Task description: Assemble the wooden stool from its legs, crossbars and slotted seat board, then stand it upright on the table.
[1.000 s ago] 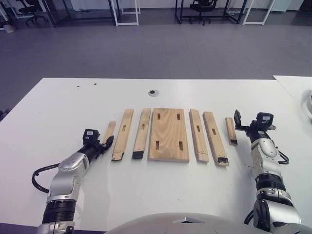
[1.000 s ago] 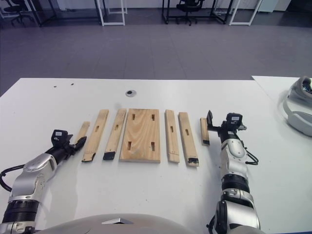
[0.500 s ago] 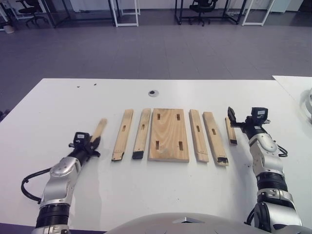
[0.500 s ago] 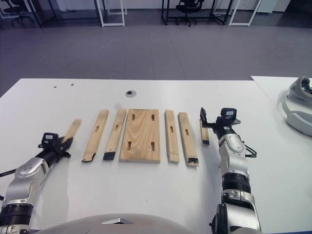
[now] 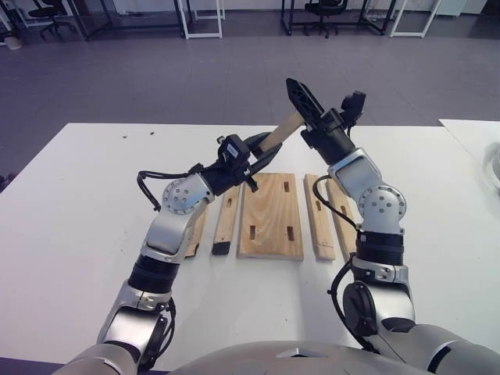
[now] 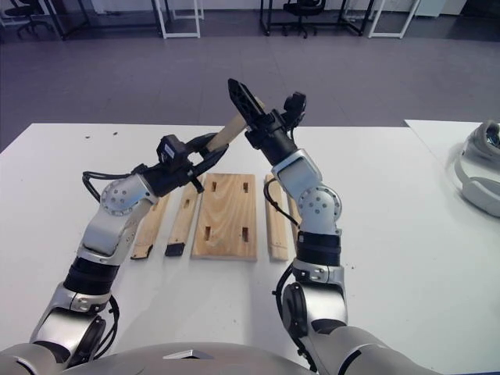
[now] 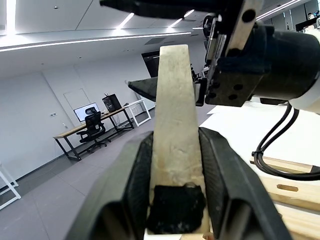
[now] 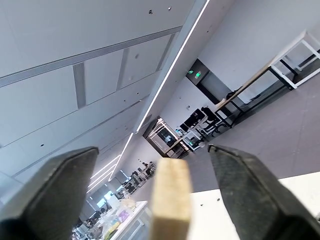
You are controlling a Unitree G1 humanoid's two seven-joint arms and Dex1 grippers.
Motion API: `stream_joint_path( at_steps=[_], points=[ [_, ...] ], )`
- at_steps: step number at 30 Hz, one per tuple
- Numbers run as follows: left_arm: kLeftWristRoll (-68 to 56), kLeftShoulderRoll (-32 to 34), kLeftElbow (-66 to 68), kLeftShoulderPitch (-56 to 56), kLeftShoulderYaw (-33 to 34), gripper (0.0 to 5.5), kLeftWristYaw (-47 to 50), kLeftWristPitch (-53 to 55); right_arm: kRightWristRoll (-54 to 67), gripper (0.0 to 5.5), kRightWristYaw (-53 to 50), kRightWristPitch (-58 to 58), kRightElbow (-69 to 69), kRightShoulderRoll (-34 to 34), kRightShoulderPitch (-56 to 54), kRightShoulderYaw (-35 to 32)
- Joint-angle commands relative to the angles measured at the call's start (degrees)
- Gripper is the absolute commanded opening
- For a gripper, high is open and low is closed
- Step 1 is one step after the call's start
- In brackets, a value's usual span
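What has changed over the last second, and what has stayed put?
The left end effector, shut on the short crossbar, lifted it from the row's left end to above the table. The right end effector rose to meet it, open around its tip. The seat board and long pieces beside it stayed flat.

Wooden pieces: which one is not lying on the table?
The short crossbar, held aloft by the left gripper; the others lie flat on the table.

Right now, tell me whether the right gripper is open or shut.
Open. The fingers of the right gripper stand wide apart, and the end of the wooden piece sits between them, touching neither.
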Motion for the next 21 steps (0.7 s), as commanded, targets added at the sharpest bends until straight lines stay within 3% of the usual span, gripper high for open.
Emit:
stream_joint_path(
  at_steps=[1,16,20,21],
  points=[
    [0.4,0.9,-0.7,-1.0,0.6,1.29,-1.2,-0.3,2.8,3.44,-1.6,2.8,-1.7,0.2,0.0,-0.1],
    [0.6,1.3,-0.5,-1.0,1.7,1.29,-2.6,-0.8,4.1,0.58,-1.5,7.4,-4.2,-3.2,3.7,0.9],
    [0.1,1.6,-1.4,-0.2,0.0,1.29,-4.8,0.5,4.2,0.42,-1.2,7.2,-4.7,-3.6,4.2,0.9],
    [1.1,1.9,-1.4,0.1,-0.6,1.66,-4.9,0.4,3.2,0.42,-1.3,5.9,-5.3,-3.8,4.9,0.5]
  ],
)
